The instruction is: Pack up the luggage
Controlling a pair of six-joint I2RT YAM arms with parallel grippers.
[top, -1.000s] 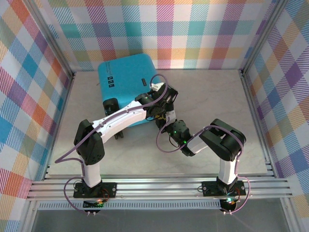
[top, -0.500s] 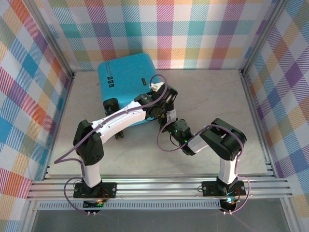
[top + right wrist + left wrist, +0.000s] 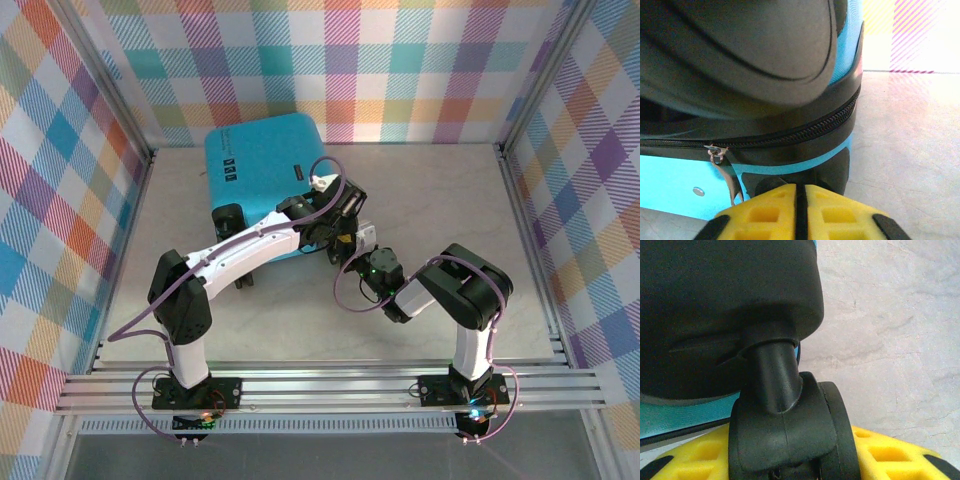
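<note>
luggage (image 3: 262, 165) sitting shut at the table's (image 3: 450, 200) far-left, looks like the zipping step. Left gripper (image 3: 790, 455) clamping a wheel (image 3: 785, 425); right gripper (image 3: 801, 210) pinching on nothing beside the zipper pull (image 3: 716, 152) -- probably needing to open and line up on it.

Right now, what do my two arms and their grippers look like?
Both the left arm and right arm have white links, black joints and bases, with a purple cable looping along each. Green lights glow near the right wrist. Each gripper's fingers are yellow, with square recesses and black trim.
</note>
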